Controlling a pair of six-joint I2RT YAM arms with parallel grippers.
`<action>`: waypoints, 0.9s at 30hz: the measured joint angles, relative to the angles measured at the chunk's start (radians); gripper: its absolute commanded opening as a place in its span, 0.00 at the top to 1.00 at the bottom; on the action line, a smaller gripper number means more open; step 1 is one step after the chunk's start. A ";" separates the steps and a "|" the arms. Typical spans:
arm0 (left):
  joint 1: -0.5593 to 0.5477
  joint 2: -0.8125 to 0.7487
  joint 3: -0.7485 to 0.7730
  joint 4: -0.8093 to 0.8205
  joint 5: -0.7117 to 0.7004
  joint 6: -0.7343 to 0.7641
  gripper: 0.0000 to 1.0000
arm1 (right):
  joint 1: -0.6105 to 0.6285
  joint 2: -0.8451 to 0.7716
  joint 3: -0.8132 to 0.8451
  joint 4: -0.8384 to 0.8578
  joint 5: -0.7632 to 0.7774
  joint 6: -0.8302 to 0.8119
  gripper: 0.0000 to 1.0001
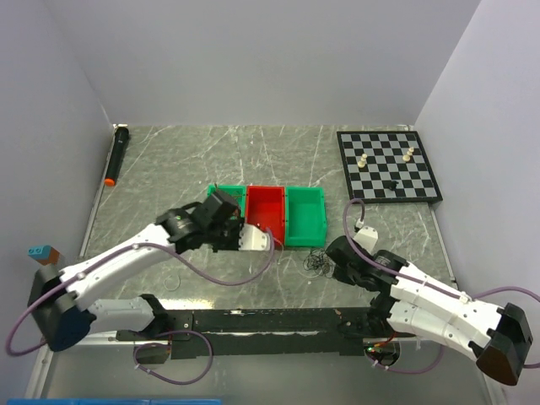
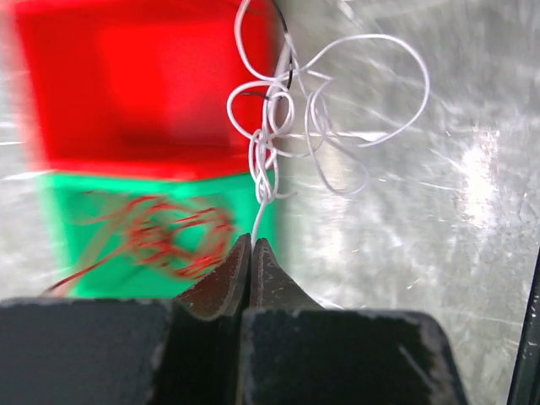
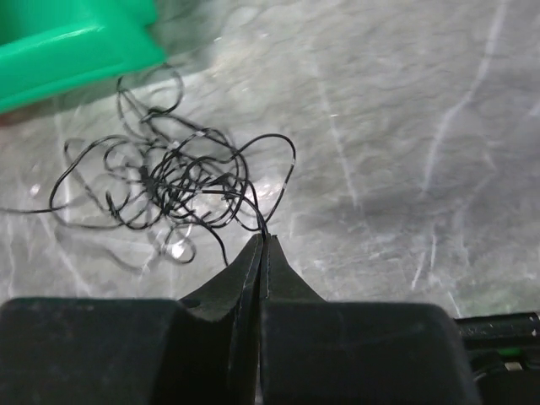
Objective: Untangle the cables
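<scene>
My left gripper [image 2: 253,240] is shut on a strand of the white cable [image 2: 325,126], whose loops hang out ahead of the fingertips over the table beside the red bin [image 2: 143,76]. Red cables [image 2: 160,232] lie in the green bin [image 2: 76,202] next to the red one. My right gripper [image 3: 264,238] is shut on a strand of the black cable tangle [image 3: 169,181], which lies on the table. In the top view the black tangle [image 1: 318,263] sits just left of the right gripper [image 1: 332,257], and the left gripper [image 1: 268,240] is at the red bin's near edge.
Three bins stand in a row: green [image 1: 221,192], red [image 1: 264,209], green [image 1: 305,215]. A chessboard [image 1: 388,164] with a few pieces lies at the back right. A black marker with an orange tip [image 1: 116,156] lies at the back left.
</scene>
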 measured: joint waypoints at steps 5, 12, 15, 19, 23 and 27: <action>0.007 -0.137 0.148 -0.119 -0.010 -0.022 0.99 | 0.000 0.084 0.019 -0.029 0.049 0.059 1.00; 0.008 -0.240 0.381 -0.242 -0.029 -0.064 0.99 | 0.000 0.227 0.020 -0.015 0.055 0.081 1.00; 0.008 -0.256 0.501 -0.266 -0.065 -0.080 0.99 | 0.000 0.272 0.020 0.003 0.054 0.087 1.00; 0.008 -0.305 0.598 -0.249 -0.142 -0.090 0.99 | 0.004 0.312 0.019 0.021 0.053 0.096 1.00; 0.008 -0.383 0.636 -0.171 -0.212 -0.088 0.99 | 0.013 0.314 0.019 0.023 0.051 0.098 1.00; 0.008 -0.405 0.697 -0.143 -0.206 -0.084 0.99 | 0.027 0.262 0.019 0.033 0.047 0.075 0.96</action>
